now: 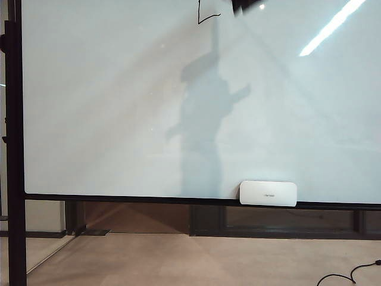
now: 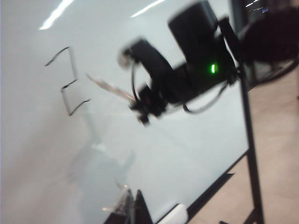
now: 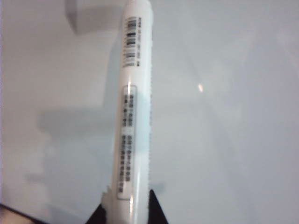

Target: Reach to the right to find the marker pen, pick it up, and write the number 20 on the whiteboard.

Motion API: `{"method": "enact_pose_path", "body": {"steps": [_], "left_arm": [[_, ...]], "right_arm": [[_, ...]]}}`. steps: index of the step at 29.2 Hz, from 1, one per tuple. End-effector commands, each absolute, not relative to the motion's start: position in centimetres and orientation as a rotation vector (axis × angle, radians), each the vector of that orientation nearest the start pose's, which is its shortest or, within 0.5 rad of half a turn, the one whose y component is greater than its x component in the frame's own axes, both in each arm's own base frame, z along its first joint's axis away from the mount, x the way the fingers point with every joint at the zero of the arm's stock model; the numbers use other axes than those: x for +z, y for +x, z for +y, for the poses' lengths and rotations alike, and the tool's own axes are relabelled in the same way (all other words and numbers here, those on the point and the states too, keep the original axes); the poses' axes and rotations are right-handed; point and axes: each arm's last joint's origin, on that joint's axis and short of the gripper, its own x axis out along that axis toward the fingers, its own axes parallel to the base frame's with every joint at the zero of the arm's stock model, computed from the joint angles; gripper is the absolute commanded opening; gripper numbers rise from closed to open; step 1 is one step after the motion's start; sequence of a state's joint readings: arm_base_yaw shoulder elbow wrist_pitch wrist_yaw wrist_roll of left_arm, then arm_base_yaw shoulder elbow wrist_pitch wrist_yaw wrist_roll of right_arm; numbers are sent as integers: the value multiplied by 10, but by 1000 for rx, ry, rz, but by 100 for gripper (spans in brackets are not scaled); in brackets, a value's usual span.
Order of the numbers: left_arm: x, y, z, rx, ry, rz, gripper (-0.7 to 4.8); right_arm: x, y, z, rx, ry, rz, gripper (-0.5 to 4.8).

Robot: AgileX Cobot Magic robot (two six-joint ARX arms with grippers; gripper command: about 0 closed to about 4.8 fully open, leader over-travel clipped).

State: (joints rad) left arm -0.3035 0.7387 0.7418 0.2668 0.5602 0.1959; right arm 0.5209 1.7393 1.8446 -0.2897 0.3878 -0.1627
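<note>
From the exterior view I saw the whiteboard [image 1: 119, 107] filling the frame, a boxy black stroke [image 1: 205, 13] at its top edge, beside it a dark bit of the right arm [image 1: 244, 5], an eraser [image 1: 268, 193] on the ledge. My left wrist view showed the right arm [image 2: 196, 60] tilted toward the board beside a drawn 2 [image 2: 67, 81]; the left end effector [image 2: 128, 210] sat low, its state unclear. My right wrist view showed the right end effector [image 3: 126, 212] clamped on the marker pen [image 3: 133, 107], pointed at the board

It looks like an office or a lab room: a large whiteboard [image 1: 119, 107] on a black stand fills the view, ceiling strip lights reflect at its upper right, and a beige floor [image 1: 178, 262] lies below.
</note>
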Motion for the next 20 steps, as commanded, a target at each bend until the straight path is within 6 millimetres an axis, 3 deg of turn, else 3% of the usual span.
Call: {"method": "enact_pose_path", "body": {"steps": [1,7,20], "left_arm": [[370,145,-62,-845,192,-362,-5],[372,144,-62,-854,178,-384,-5],[372,143,-63,-934,145,-370,-5]], "right_arm": [[460,331,180,166,-227,35,-2],[481,333,163,126,-236,-96,-1],[472,347,151,184,-224,-7,-2]]}}
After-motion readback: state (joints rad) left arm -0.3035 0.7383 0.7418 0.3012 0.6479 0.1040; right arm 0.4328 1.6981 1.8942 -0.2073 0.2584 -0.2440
